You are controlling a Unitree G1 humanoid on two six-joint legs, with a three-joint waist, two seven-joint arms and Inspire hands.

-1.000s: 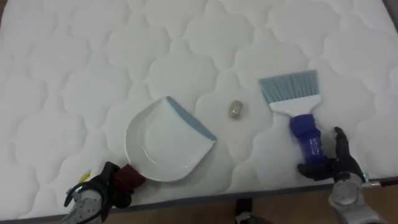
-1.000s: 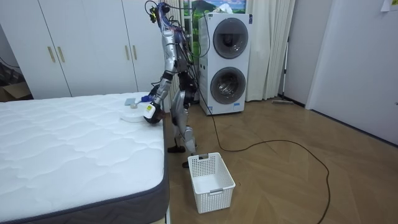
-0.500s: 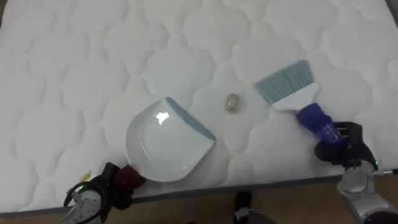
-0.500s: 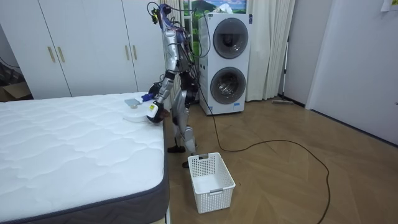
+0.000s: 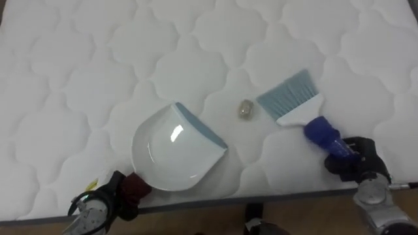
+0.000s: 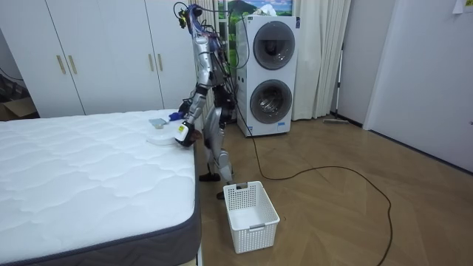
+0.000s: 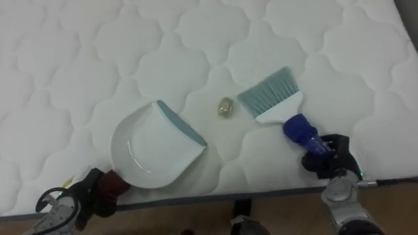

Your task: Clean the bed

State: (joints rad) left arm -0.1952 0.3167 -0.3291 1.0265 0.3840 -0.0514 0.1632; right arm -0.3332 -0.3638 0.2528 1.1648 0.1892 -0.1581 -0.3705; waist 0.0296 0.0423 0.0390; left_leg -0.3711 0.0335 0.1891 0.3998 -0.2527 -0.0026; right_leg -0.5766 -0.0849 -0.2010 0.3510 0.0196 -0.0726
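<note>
A white dustpan with a grey-blue lip lies on the quilted mattress near its front edge. My left hand is shut on its dark red handle. A small beige scrap lies just right of the pan's lip. The brush has pale blue bristles, a white head and a blue handle. Its bristles sit close to the right of the scrap. My right hand is curled round the blue handle at the bed's edge. In the right eye view the brush angles toward the scrap.
I stand at the bed's far corner in the room view, beside a stacked washer and dryer. A white slatted basket stands on the wood floor near the bed's side. White wardrobes line the wall behind.
My right hand has closed round the brush handle. The brush has swung left, and its bristles are now close to the scrap. The dustpan and left hand have stayed put.
</note>
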